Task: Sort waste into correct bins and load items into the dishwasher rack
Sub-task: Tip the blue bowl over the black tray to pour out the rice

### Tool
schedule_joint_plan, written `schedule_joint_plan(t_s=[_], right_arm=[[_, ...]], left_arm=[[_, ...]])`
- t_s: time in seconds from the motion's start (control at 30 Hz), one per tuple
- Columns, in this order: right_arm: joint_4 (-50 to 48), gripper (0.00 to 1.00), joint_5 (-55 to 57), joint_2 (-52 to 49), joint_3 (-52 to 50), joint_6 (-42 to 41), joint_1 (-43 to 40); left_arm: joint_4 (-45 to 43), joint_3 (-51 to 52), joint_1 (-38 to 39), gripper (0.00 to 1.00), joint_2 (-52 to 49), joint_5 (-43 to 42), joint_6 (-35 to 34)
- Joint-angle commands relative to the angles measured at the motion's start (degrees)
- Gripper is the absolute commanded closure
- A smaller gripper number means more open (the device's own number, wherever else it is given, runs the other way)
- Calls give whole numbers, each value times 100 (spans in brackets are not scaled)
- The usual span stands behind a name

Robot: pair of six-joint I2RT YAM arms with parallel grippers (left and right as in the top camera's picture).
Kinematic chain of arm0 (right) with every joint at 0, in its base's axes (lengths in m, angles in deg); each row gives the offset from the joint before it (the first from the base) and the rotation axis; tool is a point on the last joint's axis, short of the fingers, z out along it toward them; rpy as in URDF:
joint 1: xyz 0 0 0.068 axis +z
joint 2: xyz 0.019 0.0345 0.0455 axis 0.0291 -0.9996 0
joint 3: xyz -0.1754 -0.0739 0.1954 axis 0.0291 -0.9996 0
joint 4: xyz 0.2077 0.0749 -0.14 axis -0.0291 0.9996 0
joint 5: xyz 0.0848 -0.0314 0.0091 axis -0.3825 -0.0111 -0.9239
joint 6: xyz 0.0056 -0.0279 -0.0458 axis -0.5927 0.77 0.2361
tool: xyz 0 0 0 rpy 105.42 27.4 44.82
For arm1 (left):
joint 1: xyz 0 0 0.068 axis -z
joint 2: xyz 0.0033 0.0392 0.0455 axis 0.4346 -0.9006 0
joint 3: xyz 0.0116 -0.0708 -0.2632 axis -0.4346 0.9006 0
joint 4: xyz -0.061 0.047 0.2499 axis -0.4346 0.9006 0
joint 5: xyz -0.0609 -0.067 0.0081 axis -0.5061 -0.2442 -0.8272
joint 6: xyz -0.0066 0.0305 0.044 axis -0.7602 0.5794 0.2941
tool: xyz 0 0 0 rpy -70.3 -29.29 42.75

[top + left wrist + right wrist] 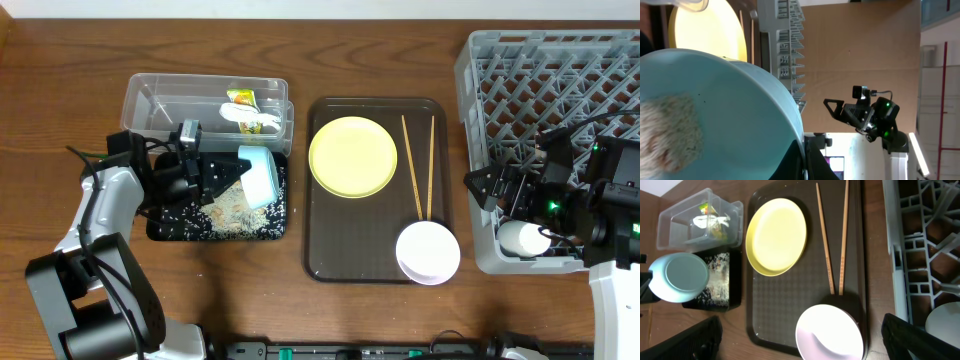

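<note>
Two narrow strips of bare wooden counter (297,200) are left open on either side of the brown serving tray (350,240), whose rim is overhung at 5 o'clock by the pinkish-white bowl (428,252). A pale wall is seen at 12 o'clock. The snack wrapper (241,98) and white scrap (250,120) are held in the clear tub (170,100) at 10 o'clock. Rice scraps (235,208) are strewn in the black tray (165,228) at 8 o'clock, over which the light blue bowl (260,177) is gripped on edge by the left jaws. The yellow plate (353,157) and chopsticks (412,160) lie on the serving tray. The white cup (525,238) sits in the dishwasher rack (480,60) at 4 o'clock, beside the right jaws, which are spread and empty.
</note>
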Motion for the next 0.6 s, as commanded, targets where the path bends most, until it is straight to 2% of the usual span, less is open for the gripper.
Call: schedule_joint_plan(t_s=[0.0, 0.03, 0.13, 0.2, 0.3, 0.4, 0.47, 0.5, 0.53, 0.57], right_arm=[[-13, 1, -24, 15, 81, -63, 42], [-11, 1, -24, 15, 81, -63, 42], [-17, 1, -22, 15, 81, -63, 42], [-63, 1, -24, 15, 81, -63, 42], [-66, 1, -24, 15, 81, -63, 42], [-44, 1, -26, 15, 81, -63, 42], [-9, 1, -22, 15, 81, -59, 42], [0, 1, -22, 15, 81, -37, 42], [-7, 1, -20, 15, 81, -39, 42], [-11, 1, -24, 15, 81, -42, 42]], left_arm=[[63, 33, -42, 94, 2, -225, 133], [249, 31, -35, 94, 11, -251, 28], [223, 31, -37, 94, 37, 55, 356], [175, 31, -109, 94, 37, 258, -31], [-4, 31, -140, 94, 37, 15, -103], [-122, 31, -260, 94, 37, -61, -612], [125, 31, -190, 94, 72, -254, -315], [179, 31, -160, 94, 111, -197, 129], [168, 31, -175, 94, 146, 157, 332], [76, 31, -208, 94, 149, 448, 225]])
